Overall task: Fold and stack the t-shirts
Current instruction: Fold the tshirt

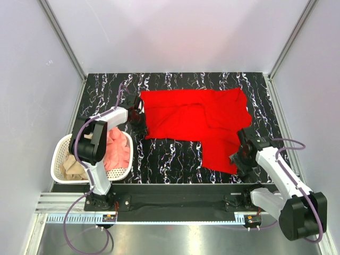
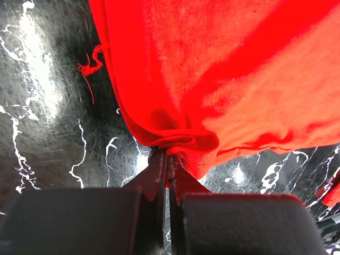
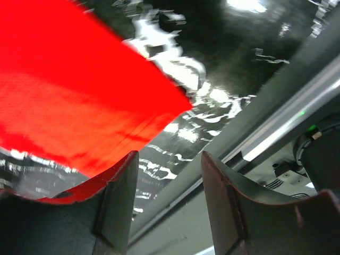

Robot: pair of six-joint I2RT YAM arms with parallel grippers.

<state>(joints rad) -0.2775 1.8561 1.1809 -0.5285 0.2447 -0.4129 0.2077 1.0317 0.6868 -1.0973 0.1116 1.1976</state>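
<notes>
- The red t-shirt (image 1: 202,119) lies spread on the black table (image 1: 170,159), in the middle and toward the right. One part is folded over, and a flap reaches toward the near edge.
- The left gripper (image 2: 169,159) is at the shirt's left edge. Its jaws are pressed together on a small bunch of the red cloth.
- The right gripper (image 3: 169,175) is by the shirt's near right corner. Its jaws are apart and hold nothing, and the corner lies just past them.
- I think the step now is to get both sides held so the shirt can be folded.
- To do it well, the right jaws should slide onto the corner and pinch only the cloth, not scrape the table.
- Then both arms should lift and move together, so the shirt does not stretch or bunch up.
- A white basket (image 1: 57,154) sits at the near left, with a pink shirt (image 1: 118,149) in it.
</notes>
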